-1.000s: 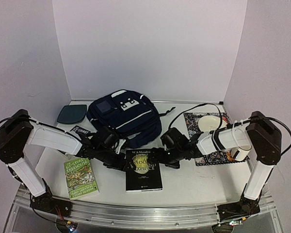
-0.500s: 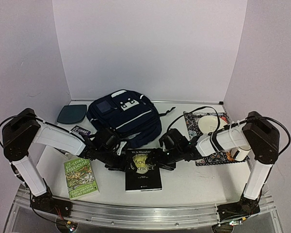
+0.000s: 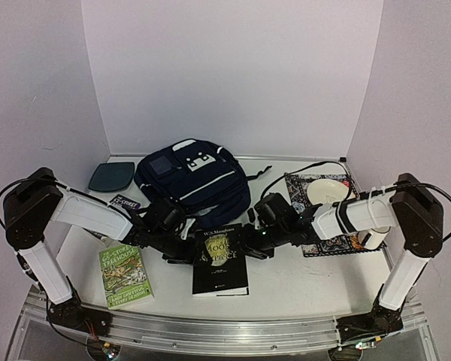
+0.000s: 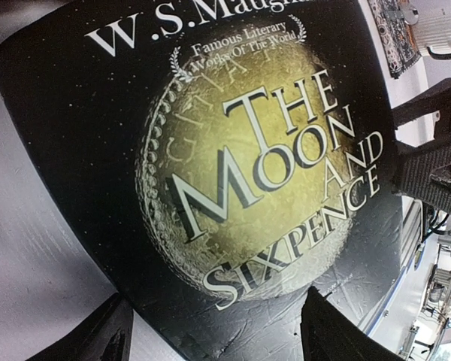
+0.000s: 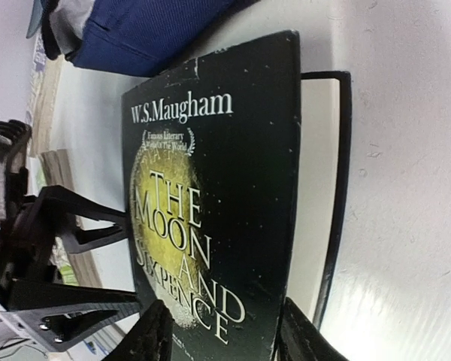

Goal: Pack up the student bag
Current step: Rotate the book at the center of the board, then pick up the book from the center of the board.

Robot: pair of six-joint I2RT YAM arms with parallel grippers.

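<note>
Both arms reach low and inward over the tabletop (image 3: 301, 289). Left tool (image 3: 185, 253): jaws wide, straddling the black book (image 3: 221, 265) at its edge. Right tool (image 3: 244, 242): jaws partly apart around the book's right edge; cannot tell whether it grips. Only the right wrist view shows the cover raised off the pages. Student bag (image 3: 192, 180) lies just behind the book.

Right pincer (image 3: 246, 242) shifts slightly right. It was already over the right edge of the black book (image 3: 222, 272), now it's still over that edge and hides part of the title. Right arm (image 3: 361, 214) stretches out straighter, elbow block ends up further right. Fingers (image 5: 152, 335) now straddle the front cover (image 5: 233, 188), whose right edge stands lifted off the pages. Left arm (image 3: 90, 214): shoulder block moves slightly right and far.
</note>
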